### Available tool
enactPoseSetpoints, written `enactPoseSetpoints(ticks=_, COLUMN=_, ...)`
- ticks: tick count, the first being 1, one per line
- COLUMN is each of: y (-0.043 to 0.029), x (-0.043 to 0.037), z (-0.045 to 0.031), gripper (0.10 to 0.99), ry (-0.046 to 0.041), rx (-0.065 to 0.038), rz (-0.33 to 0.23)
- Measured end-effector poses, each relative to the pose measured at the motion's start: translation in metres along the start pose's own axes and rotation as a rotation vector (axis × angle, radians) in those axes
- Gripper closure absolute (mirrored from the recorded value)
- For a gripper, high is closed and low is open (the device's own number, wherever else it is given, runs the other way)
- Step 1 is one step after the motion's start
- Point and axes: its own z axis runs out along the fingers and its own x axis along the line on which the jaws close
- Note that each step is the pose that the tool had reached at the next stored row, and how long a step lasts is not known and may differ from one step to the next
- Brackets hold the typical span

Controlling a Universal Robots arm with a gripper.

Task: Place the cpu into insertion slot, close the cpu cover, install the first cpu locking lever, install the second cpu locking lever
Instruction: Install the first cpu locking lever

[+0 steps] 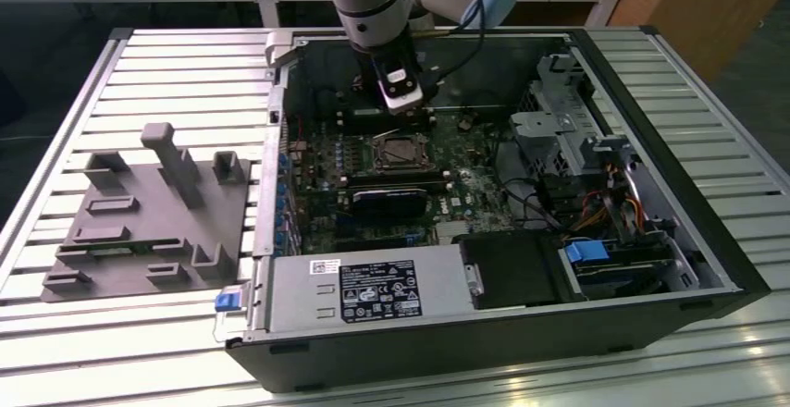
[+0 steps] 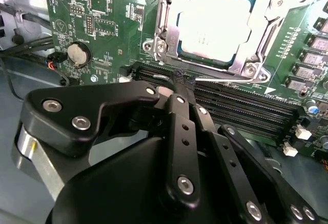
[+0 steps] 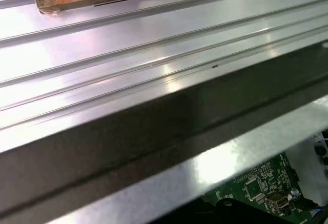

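No text can be read for certain. In the exterior view a large black label with white print and symbols and a smaller white sticker stand on the silver power supply, too small to make out. In the second wrist view the green motherboard carries fine white lettering, illegible, and a white triangle mark near the cpu.

The exterior view looks steeply down over the desk. Both wrist views share the motherboard, the second close past the end effector.
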Motion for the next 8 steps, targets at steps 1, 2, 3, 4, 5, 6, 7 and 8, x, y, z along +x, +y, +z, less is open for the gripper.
enactPoseSetpoints(ticks=1, y=-0.0001, x=0.0001, z=0.0003, gripper=0.984, ry=-0.0002, rx=0.0, rz=0.001)
enactPoseSetpoints(ticks=2, y=-0.0001, x=0.0002, z=0.0008, gripper=0.984, ry=-0.0005, rx=0.001, rz=0.003)
enactPoseSetpoints(ticks=3, y=-0.0002, x=0.0003, z=0.0012, gripper=0.984, ry=-0.0008, rx=0.001, rz=0.004)
enactPoseSetpoints(ticks=4, y=-0.0003, x=0.0004, z=0.0017, gripper=0.984, ry=-0.001, rx=0.001, rz=0.005)
enactPoseSetpoints(ticks=5, y=-0.0005, x=0.0006, z=0.0023, gripper=0.984, ry=-0.0013, rx=0.002, rz=0.006)
enactPoseSetpoints(ticks=6, y=-0.0006, x=0.0007, z=0.0029, gripper=0.984, ry=-0.0016, rx=0.002, rz=0.007)
enactPoseSetpoints(ticks=7, y=-0.0007, x=0.0009, z=0.0035, gripper=0.984, ry=-0.0018, rx=0.002, rz=0.009)
enactPoseSetpoints(ticks=8, y=-0.0008, x=0.001, z=0.004, gripper=0.984, ry=-0.002, rx=0.002, rz=0.01)
